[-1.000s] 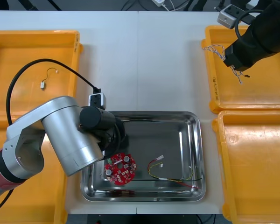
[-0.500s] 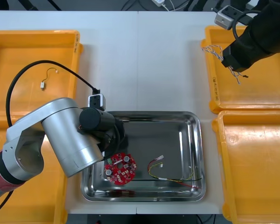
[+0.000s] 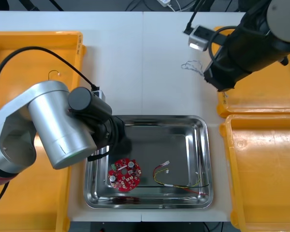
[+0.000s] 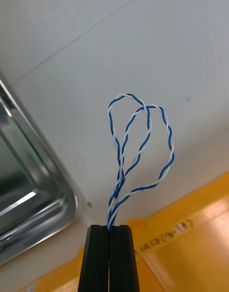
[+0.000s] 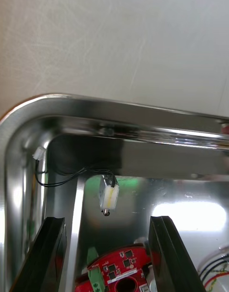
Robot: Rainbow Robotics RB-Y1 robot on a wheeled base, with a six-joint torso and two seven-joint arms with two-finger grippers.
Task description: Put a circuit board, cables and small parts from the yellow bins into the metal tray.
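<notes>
My right gripper is shut on a twisted blue and white cable, whose loops hang over the bare table. In the front view this cable is just left of the upper right yellow bin, beyond the metal tray. My left gripper stands open low over the tray's far-left corner. A black cable with a white connector lies on the tray floor between its fingers. The red circuit board and a red and yellow cable lie in the tray.
Yellow bins flank the tray: the upper left bin holds a thin black cable, and the lower right bin looks bare. The left arm's silver body covers the tray's left rim. White table lies between the upper bins.
The right arm has swung left out of the upper right bin, carrying the twisted cable over the table. The left arm has shifted up and back a little over the tray's left side.
</notes>
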